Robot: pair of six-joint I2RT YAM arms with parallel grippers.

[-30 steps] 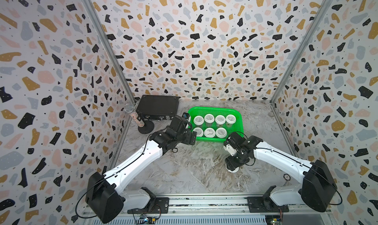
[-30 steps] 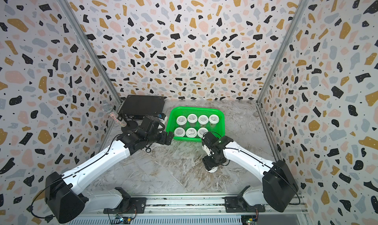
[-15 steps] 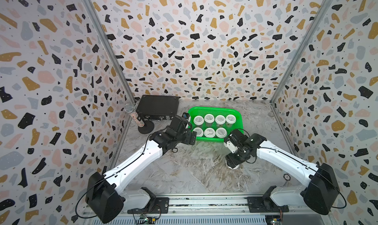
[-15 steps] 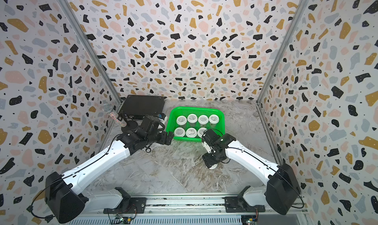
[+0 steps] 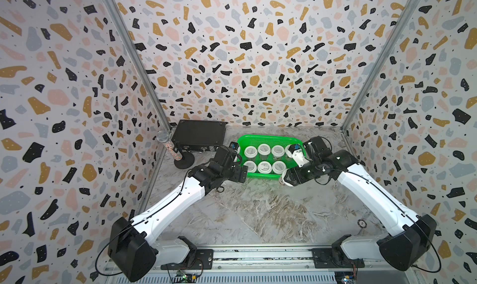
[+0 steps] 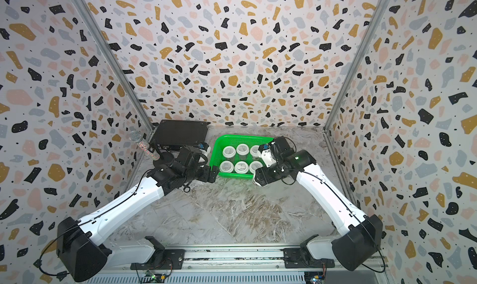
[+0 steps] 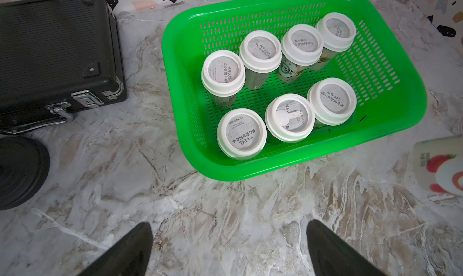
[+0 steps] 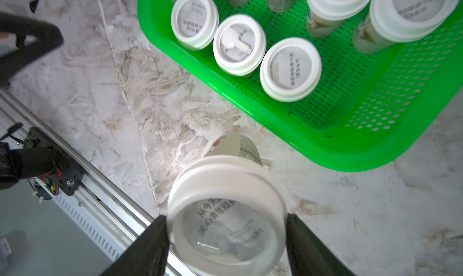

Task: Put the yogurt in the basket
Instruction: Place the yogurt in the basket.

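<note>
While the right fingers [image 8: 147, 247] clench the white lid of one yogurt cup [image 8: 225, 224], one finger pressed on each side of the lid's rim, the cup hangs tilted with its printed body pointing down toward the marble bench [image 5: 258, 213]. Whether its base touches the bench cannot be told. This cup lies just outside the green basket [image 8: 350, 157], beside its near right corner.

The left fingers [image 7: 130, 249] are spread wide and grasp nothing. They hover over bare bench just before the basket's near left corner.

Inside the basket seven cups [image 7: 241, 133] stand upright, three along the near wall and four along the far wall, lids up.

Beyond, at the bench's far left corner, a black case [image 5: 198, 134] lies flat, with a microphone [image 5: 169, 147] on a round stand at its near left side.

A second ago the right fingers and their cup were closer to the bench's near edge and well apart from the basket. Now they are beside its corner. The left arm and the seven cups are where they were.
</note>
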